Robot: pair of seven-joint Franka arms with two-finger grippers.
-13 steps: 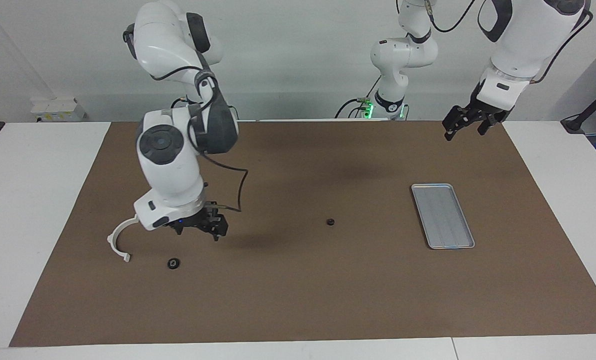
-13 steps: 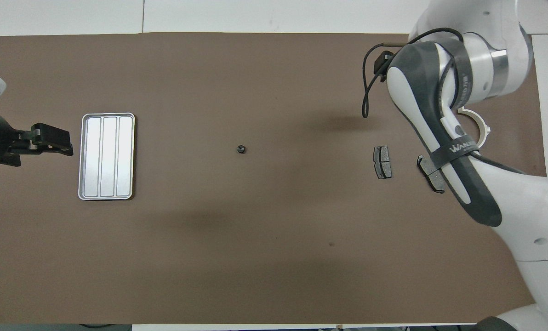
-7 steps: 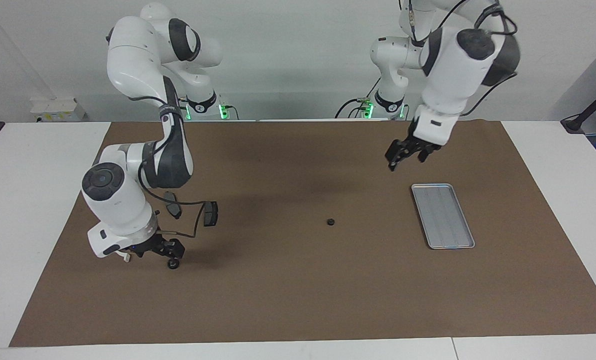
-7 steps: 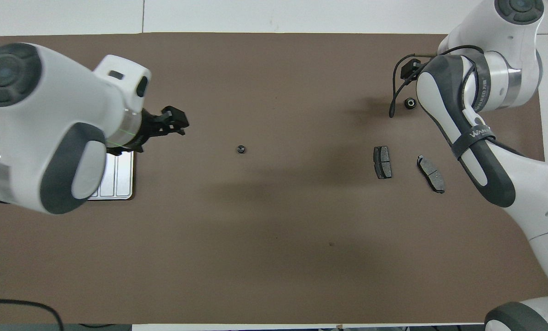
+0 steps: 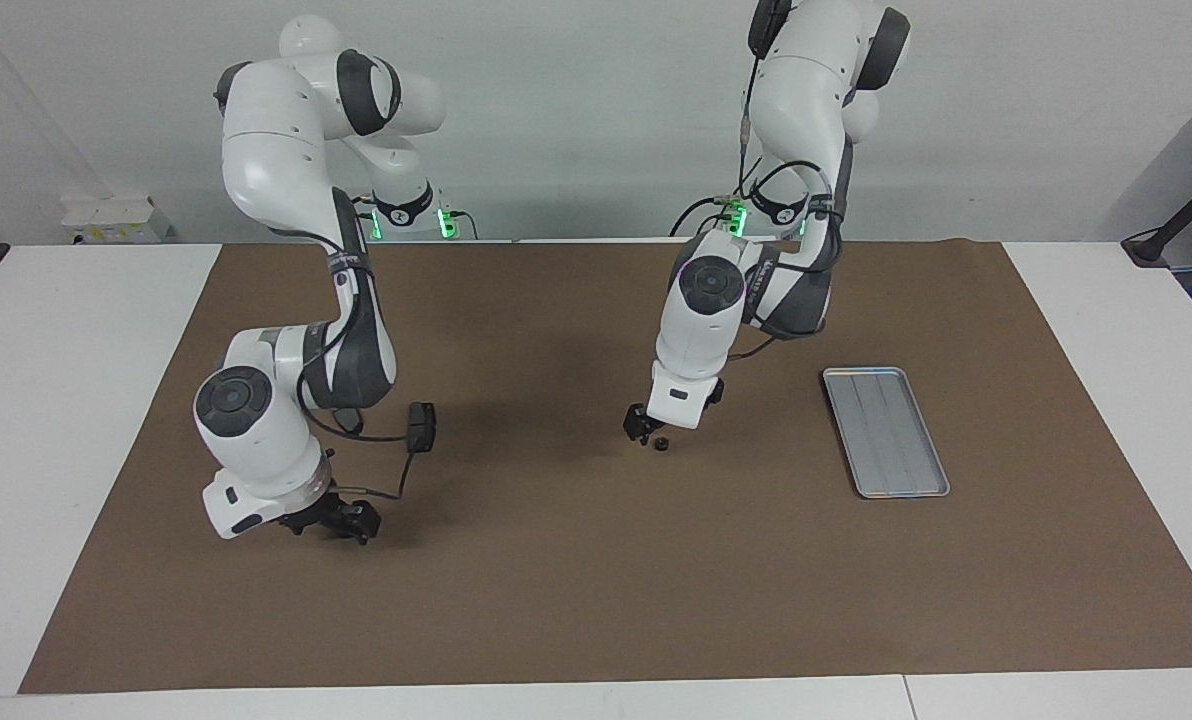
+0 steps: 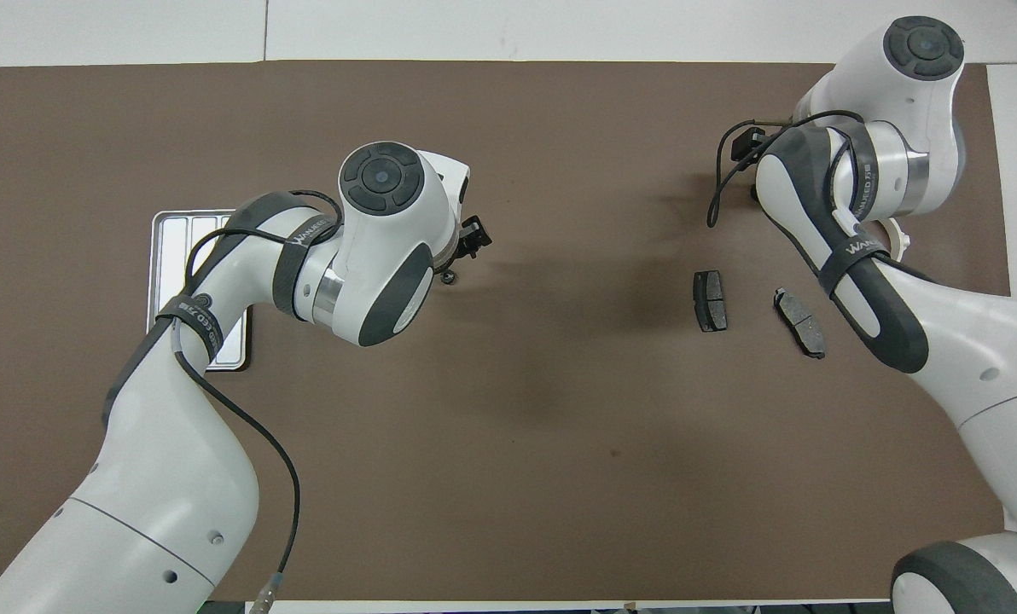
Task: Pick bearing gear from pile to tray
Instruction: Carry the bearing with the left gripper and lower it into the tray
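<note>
Swung in from beside the tray, now low over the middle of the brown felt-like mat (image 5: 596, 600) covering the white desk (image 5: 76, 400): left gripper (image 5: 646, 432), fingers spread and released, holding nothing, right beside the small black round bearing gear (image 5: 661, 444) lying on the mat; touching or not, cannot tell. Dropped lower at the right arm's end since half a second ago: right gripper (image 5: 341, 522), close above the mat, fingers also released; second gear seen there earlier, now hidden under it. Unmoved: flat rectangular silver-grey metal tray (image 5: 886, 430), rounded corners, low raised rim, faintly ribbed floor, bare, toward the left arm's end, well apart from the gear. Also unmoved in the pile: two dark grey brake pads, flat and matte, one (image 6: 711, 300) side by side with the other (image 6: 799, 321), nearer the robots than the right gripper. Mostly covered by the right arm: white curved half-ring bracket (image 6: 899, 241), smooth plastic look.
</note>
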